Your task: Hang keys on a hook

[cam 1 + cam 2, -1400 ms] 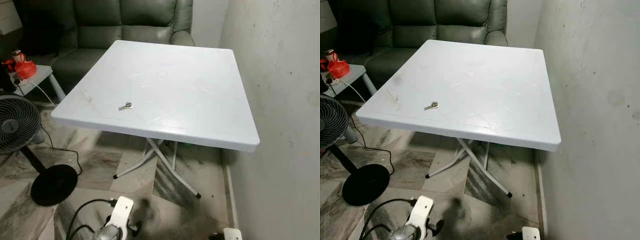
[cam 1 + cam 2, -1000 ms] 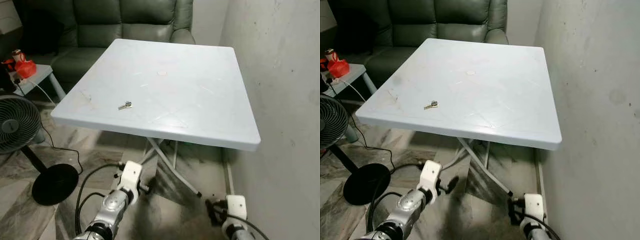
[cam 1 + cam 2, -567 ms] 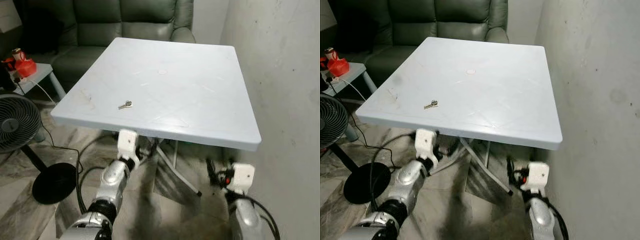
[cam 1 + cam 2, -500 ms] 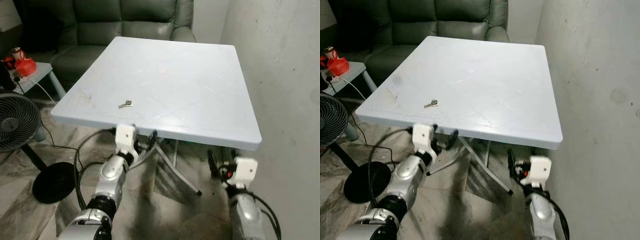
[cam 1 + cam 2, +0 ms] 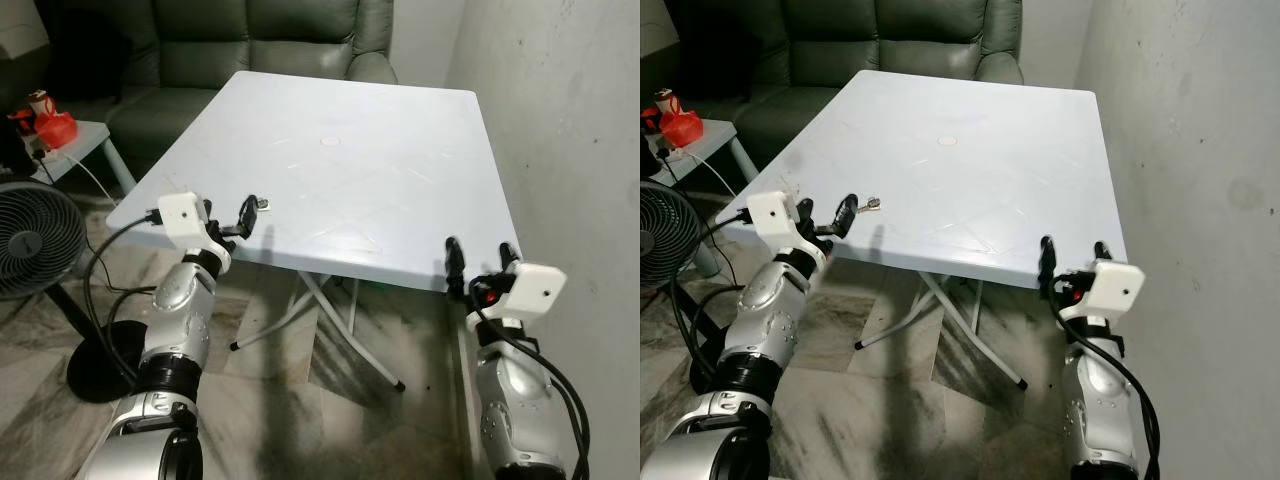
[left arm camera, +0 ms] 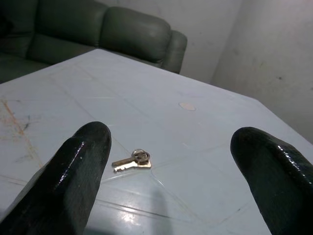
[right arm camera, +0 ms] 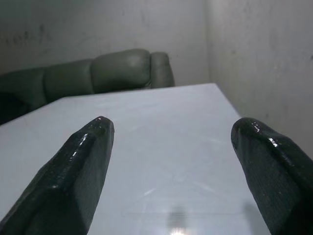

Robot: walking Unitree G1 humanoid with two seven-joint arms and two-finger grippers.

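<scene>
Left gripper (image 6: 166, 171) spread wide, empty; key (image 6: 132, 160) just ahead between fingers, teeth indistinct. Right gripper (image 7: 176, 171) wide, empty, over table (image 7: 161, 161).

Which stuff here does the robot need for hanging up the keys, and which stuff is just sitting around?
For the job:
- keys, lying flat on the white table
- left claw, open, at the table's near edge just short of the keys
- right claw, open, at the table's near right corner

Just lying about:
- green sofa
- standing fan
- small side table with a red thing on it
</scene>
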